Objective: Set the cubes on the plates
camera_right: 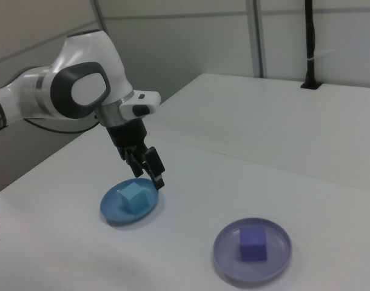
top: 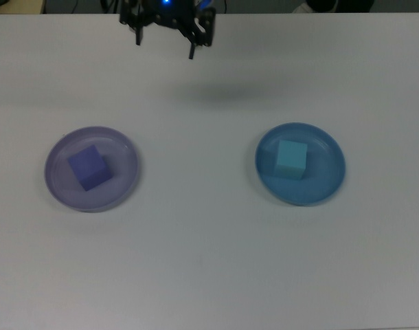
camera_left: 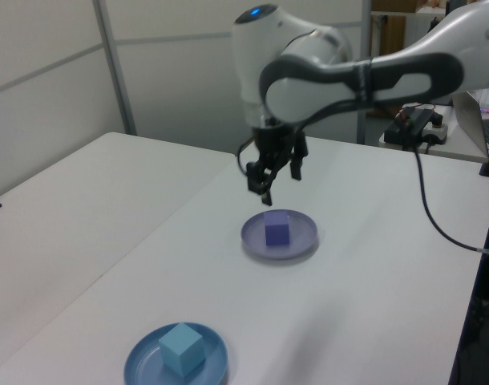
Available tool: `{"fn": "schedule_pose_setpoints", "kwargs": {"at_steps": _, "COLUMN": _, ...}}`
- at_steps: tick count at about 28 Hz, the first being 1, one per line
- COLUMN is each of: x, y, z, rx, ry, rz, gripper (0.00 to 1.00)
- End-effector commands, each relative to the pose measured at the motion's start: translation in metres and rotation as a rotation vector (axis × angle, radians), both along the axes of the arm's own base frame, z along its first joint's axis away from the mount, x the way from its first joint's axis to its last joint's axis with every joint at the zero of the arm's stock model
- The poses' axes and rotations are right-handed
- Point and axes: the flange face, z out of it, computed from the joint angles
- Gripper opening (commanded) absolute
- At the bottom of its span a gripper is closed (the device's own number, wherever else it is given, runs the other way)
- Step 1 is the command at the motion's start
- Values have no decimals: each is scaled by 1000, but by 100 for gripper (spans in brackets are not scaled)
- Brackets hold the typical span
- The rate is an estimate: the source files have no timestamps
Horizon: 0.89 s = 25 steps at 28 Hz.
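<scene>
Your pincer (top: 165, 38) (camera_left: 278, 178) (camera_right: 144, 167) hangs above table (top: 209, 261), fingers spread, grasping nothing, at top edge of top view. Purple cube (top: 89, 167) (camera_left: 276, 229) (camera_right: 253, 244) sits inside lavender plate (top: 123, 180) (camera_left: 305, 241) (camera_right: 224, 254). Turquoise cube (top: 290, 159) (camera_left: 181, 349) (camera_right: 134, 197) sits inside blue plate (top: 326, 185) (camera_left: 140, 365) (camera_right: 112, 212). Plates well apart; lavender toward the top view's left, blue toward the top view's right.

Arm: white, with dark grey joint covers; it reaches in from the left view's right and bends down at the wrist, where a blue light glows on the top housing. Pincer (camera_left: 275, 172): black, two-fingered, pointing downward, fingers spread apart, empty, held in the air. In the top view it sits at the upper edge (top: 167, 33).
</scene>
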Motion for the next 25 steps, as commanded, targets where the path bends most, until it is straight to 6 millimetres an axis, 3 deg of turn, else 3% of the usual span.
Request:
{"fn": "schedule_pose_setpoints", "kwargs": {"at_steps": 1, "x": -15, "y": -31, "z": 7, "rx": 35, "ry": 8, "rz": 4, "gripper": 100}}
{"fn": "schedule_pose_setpoints", "kwargs": {"at_steps": 8, "x": -16, "y": -60, "z": 24, "rx": 102, "ry": -20, "rz": -9, "gripper": 100}}
{"fn": "schedule_pose_setpoints", "kwargs": {"at_steps": 25, "x": -3, "y": -61, "z": 26, "rx": 109, "ry": -59, "rz": 13, "gripper": 100}}
